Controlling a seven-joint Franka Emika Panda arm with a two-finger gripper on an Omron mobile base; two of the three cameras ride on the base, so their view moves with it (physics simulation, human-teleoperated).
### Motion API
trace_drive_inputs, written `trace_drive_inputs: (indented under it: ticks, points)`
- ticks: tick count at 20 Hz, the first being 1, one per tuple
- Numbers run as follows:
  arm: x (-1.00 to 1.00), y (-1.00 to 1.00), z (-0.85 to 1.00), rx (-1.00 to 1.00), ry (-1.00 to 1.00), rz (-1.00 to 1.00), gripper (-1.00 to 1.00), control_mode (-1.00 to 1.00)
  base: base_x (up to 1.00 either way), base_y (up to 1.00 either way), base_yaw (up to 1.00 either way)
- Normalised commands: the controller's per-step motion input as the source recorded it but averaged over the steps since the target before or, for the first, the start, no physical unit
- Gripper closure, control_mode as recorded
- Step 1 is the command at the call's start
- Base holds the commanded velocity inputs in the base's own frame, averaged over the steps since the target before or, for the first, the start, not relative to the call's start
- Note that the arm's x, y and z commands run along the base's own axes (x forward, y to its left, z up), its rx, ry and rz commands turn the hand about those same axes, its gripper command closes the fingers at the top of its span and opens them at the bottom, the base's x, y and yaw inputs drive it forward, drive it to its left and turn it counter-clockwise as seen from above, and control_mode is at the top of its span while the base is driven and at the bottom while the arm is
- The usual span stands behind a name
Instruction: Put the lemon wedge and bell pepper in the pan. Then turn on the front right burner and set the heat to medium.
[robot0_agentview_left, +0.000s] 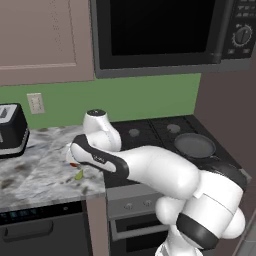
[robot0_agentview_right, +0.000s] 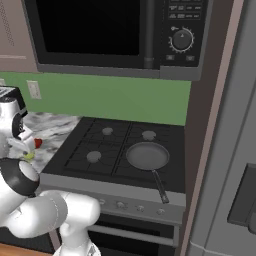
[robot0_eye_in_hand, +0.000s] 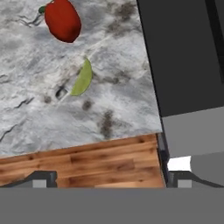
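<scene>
1. Step in hand: first pick. Neither the lemon wedge (robot0_eye_in_hand: 82, 79) nor the bell pepper (robot0_eye_in_hand: 63, 20) is in the pan (robot0_agentview_right: 147, 155) yet; both lie on the marble counter (robot0_eye_in_hand: 39, 109), so I judge the task barely begun.
2. Hand view: wedge sits just left of centre, roughly 10 o'clock from frame middle; pepper at 11 o'clock near the top edge. They're near each other but apart, not touching. Black cooktop edge runs down the 1–3 o'clock side.
3. Left base view: wedge (robot0_agentview_left: 79, 174) pokes out at 6 o'clock under the arm's wrist, a sliver of red pepper (robot0_agentview_left: 74, 164) just above it. Arm is bent over the counter left of the stove.
4. Claw (robot0_eye_in_hand: 109, 179): jaws spread fully wide, nothing between them. Only the tips show at the bottom of hand view, well short of either item.
5. Pan: empty, on the front right burner in the right base view, handle (robot0_agentview_right: 160, 186) pointing toward 5 o'clock over the stove front. Front left burner (robot0_agentview_right: 93, 156) sits bare at the pan's 9 o'clock.
6. Next move, my read: shift the hand toward 10–11 o'clock of its own view to centre on the wedge, descend, align jaws across its thin width. It's flat and thin, so slip risk is high.
7. Knobs (robot0_agentview_right: 120, 204) are along the stove front; burner step comes last.
</scene>
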Motion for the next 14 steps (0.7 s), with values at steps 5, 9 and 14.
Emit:
trace_drive_inputs:
  ticks: [5, 9, 14]
  points:
    - [0.36, 0.14, -0.26, 0.0, 0.0, 0.0, -1.0, -1.0, 0.0, 0.0, 0.0]
    - [0.36, 0.03, -0.23, 0.0, 0.0, 0.0, -1.0, -1.0, 0.0, 0.0, 0.0]
    - [0.3, 0.01, -0.17, 0.0, 0.0, 0.01, -1.0, -1.0, 0.0, 0.0, 0.0]
